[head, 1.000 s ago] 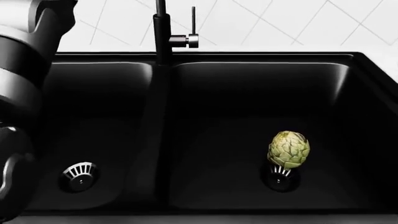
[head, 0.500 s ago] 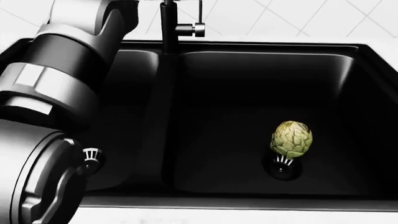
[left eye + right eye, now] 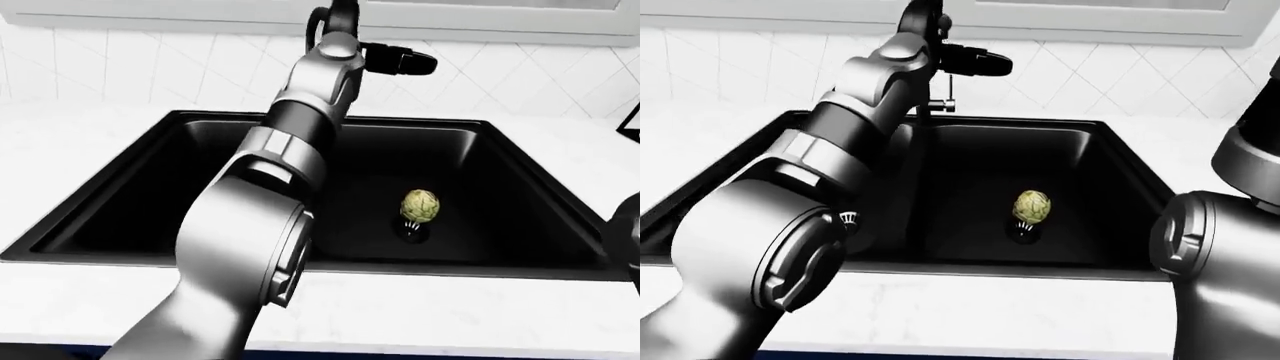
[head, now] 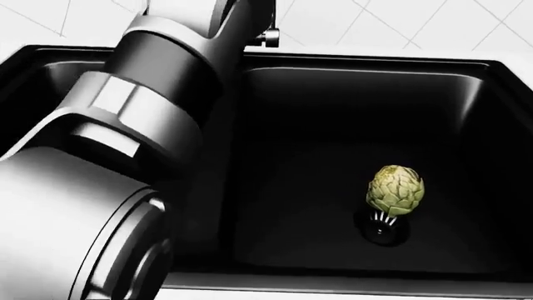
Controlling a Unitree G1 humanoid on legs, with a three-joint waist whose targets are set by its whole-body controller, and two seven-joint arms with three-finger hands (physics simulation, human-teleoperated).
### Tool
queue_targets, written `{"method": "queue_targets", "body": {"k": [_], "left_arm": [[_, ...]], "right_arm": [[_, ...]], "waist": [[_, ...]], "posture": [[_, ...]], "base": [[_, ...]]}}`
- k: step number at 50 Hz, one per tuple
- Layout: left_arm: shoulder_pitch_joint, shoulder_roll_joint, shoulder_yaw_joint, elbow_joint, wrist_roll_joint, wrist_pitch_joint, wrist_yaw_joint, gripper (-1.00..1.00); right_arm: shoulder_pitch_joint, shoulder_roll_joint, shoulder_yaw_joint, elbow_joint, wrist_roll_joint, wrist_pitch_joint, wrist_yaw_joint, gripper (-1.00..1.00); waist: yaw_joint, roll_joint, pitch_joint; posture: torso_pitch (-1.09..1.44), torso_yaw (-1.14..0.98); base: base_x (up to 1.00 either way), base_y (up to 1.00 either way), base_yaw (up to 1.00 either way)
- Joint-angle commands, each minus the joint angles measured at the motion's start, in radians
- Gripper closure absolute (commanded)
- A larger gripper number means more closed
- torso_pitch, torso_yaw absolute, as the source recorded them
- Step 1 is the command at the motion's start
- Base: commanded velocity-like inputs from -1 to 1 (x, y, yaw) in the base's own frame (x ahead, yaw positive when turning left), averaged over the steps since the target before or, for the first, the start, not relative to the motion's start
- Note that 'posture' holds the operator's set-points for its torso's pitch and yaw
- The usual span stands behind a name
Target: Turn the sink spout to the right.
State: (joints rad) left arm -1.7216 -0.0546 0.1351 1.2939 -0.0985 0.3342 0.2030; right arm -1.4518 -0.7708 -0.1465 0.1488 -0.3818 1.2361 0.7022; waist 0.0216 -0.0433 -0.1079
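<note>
The black faucet stands at the sink's far rim, between the two basins. Its arched spout [image 3: 923, 19] rises to the top of the right-eye view; its side lever [image 3: 950, 94] points up. My left arm reaches up across the sink, and my left hand [image 3: 985, 61] is at spout height, just right of the arch. Its dark fingers [image 3: 412, 61] stick out straight to the right and do not close round the spout. My right hand is out of view; only the right arm [image 3: 1225, 247] shows at the right edge.
The black double sink [image 3: 120, 251] is set in a white counter [image 3: 430, 311]. A green artichoke [image 4: 395, 189] stands on the right basin's drain [image 4: 382, 230]. The left basin's drain [image 3: 848, 218] shows beside my arm. White tiled wall [image 3: 150, 71] behind.
My left arm has risen from the left edge and now covers the left half of the head view. The picture has shifted only slightly, and the faucet is now mostly hidden behind the arm.
</note>
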Motion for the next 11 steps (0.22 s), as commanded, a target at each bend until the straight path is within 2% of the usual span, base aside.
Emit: {"method": "queue_targets", "body": {"k": [1,11], "left_arm": [[-0.029,-0.020,-0.006,-0.034,-0.003,-0.030,0.008,-1.00],[-0.014,-0.104,-0.019,-0.028,-0.012,-0.046,0.037,-1.00]], "right_arm": [[-0.026,-0.013,-0.008,-0.027,-0.010,-0.013,0.008,-1.00],[-0.014,-0.046,-0.014,-0.068,-0.030,0.019,0.048,-1.00]], "waist": [[-0.001,-0.010,-0.021],[0.003,-0.022,-0.022]], "posture": [[-0.25,0.00],[-0.25,0.00]], "base": [[0.00,0.00,0.00],[0.00,0.00,0.00]]}}
